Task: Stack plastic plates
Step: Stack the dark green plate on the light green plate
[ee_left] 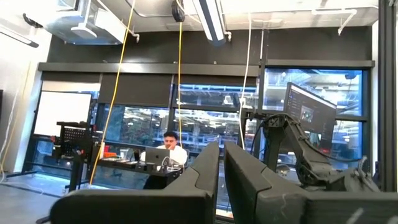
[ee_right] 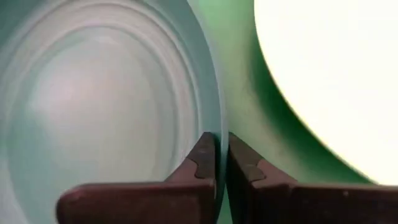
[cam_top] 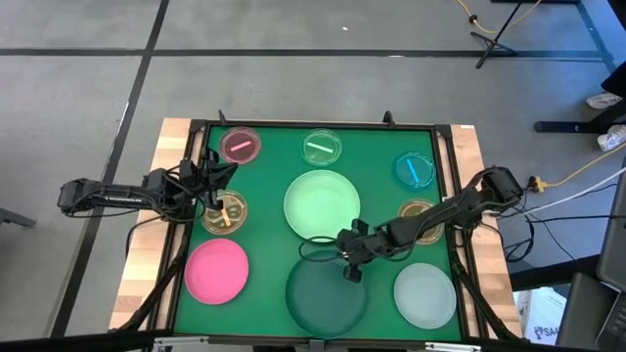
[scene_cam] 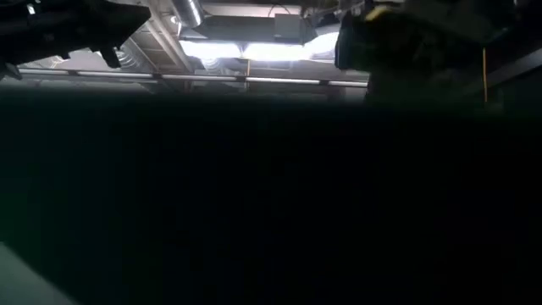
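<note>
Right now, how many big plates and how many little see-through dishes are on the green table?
Big plates: 4: light green plate, dark green plate, pink plate, whitish plate.
Small clear dishes: 5: pink dish, green dish, blue dish, amber dish, second amber dish.
Total: 9.

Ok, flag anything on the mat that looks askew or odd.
The dark green plate is raised; the other plates lie flat and apart on the green mat. Only the right gripper is shut on the dark green plate's rim.

Dark jointed arms, brown-tinted jaws
</note>
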